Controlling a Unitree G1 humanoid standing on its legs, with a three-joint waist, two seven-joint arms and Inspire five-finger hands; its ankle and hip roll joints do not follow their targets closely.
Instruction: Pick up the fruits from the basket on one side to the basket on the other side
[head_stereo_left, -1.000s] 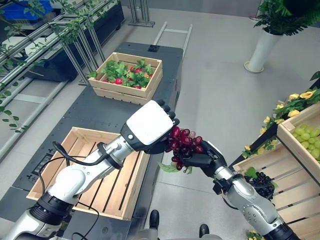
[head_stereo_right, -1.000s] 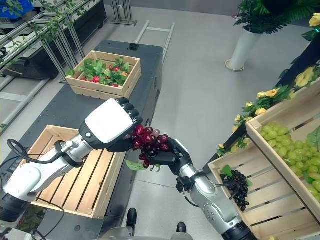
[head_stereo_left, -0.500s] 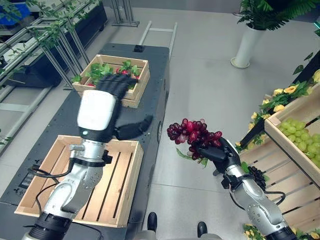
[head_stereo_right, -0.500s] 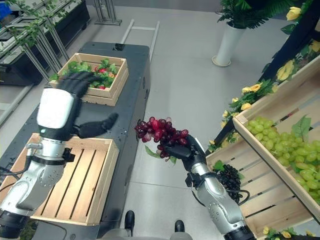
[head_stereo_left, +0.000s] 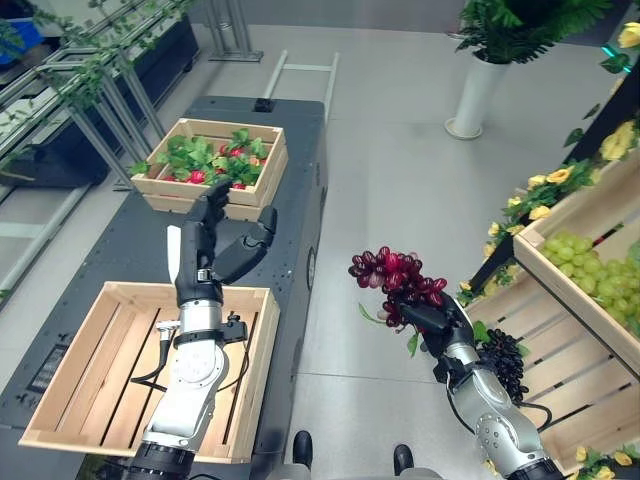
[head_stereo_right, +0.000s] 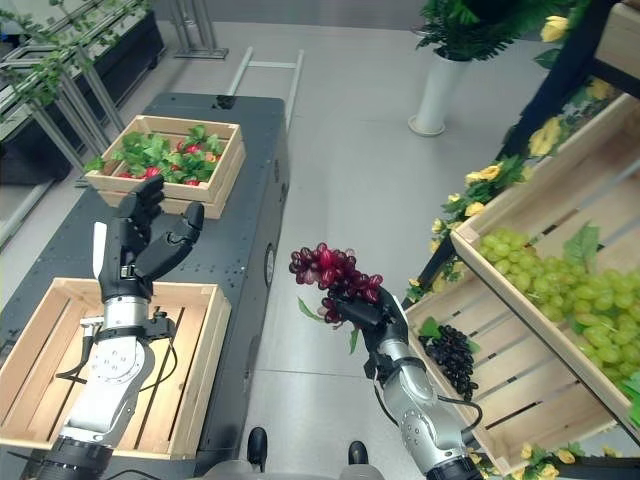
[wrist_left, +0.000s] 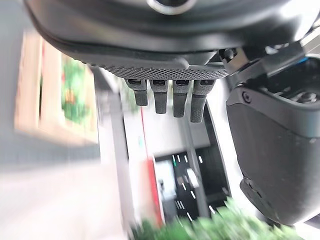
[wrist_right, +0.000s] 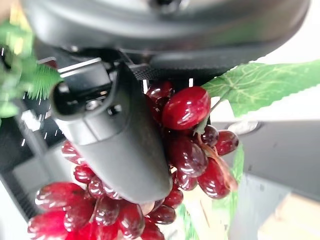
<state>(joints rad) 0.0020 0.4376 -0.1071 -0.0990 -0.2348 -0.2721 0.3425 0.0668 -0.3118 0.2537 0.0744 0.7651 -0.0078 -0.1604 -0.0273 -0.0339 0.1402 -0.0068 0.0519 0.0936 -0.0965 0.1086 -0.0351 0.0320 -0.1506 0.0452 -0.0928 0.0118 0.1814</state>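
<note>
A bunch of red grapes (head_stereo_left: 393, 277) with a green leaf is held up over the floor between the dark table and the shelves, my right hand (head_stereo_left: 432, 322) shut on it from below. In the right wrist view the thumb (wrist_right: 120, 135) presses across the red grapes (wrist_right: 186, 125). My left hand (head_stereo_left: 207, 238) stands upright and open above the empty wooden crate (head_stereo_left: 120, 375) near the table's front, holding nothing; its straight fingers (wrist_left: 165, 95) show in the left wrist view. A second wooden crate (head_stereo_left: 212, 168) with leafy red fruit sits further back on the table.
Wooden shelf crates on the right hold green grapes (head_stereo_left: 600, 285) and a bunch of black grapes (head_stereo_left: 505, 355), with yellow flowers (head_stereo_left: 550, 180) along their edge. A white vase with a plant (head_stereo_left: 478, 85) stands on the floor behind. Metal racks (head_stereo_left: 90, 100) run along the left.
The left hand has let go of the grapes, swung left and turned upright over the empty crate. The right hand keeps the bunch. The camera view has shifted.
</note>
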